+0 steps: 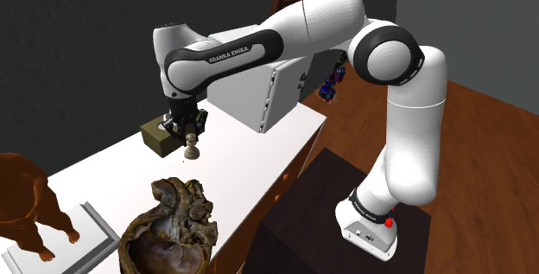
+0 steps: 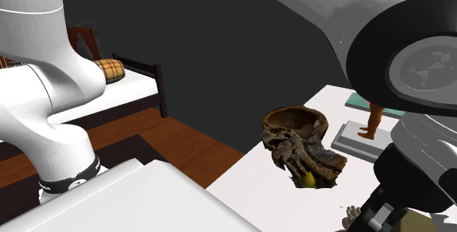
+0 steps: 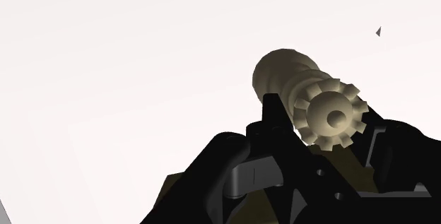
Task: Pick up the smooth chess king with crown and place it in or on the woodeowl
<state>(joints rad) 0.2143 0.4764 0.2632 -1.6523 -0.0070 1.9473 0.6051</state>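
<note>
Two black fingers (image 3: 271,111) of the tool (image 1: 189,139) were closed on the chess king (image 1: 191,150), clasping it high up, just below the crown. King hung upright under the tool over the white surface (image 1: 250,164). Couldn't tell whether its base was touching the surface or just off it. Olive block (image 1: 155,135) sat just beside the tool, on the shoulder view's left. Target was, I'd judge, the gnarled brown hollow carving (image 1: 168,229), lower in the shoulder view, apart from the king with bare surface between them. Brown figure (image 1: 24,201) on a pale slab (image 1: 91,229) stood further to that view's left.

Risks as I read them:
- The grip was on a round, smooth stem near the top, so the piece could swing or slide out in a fast transfer.
- A low carry could clip the carving's raised, uneven rim.
- The hollow looked lumpy, so a release from height could let the king bounce or tip out.
- Sideways drift early on could nudge the olive block.
</note>
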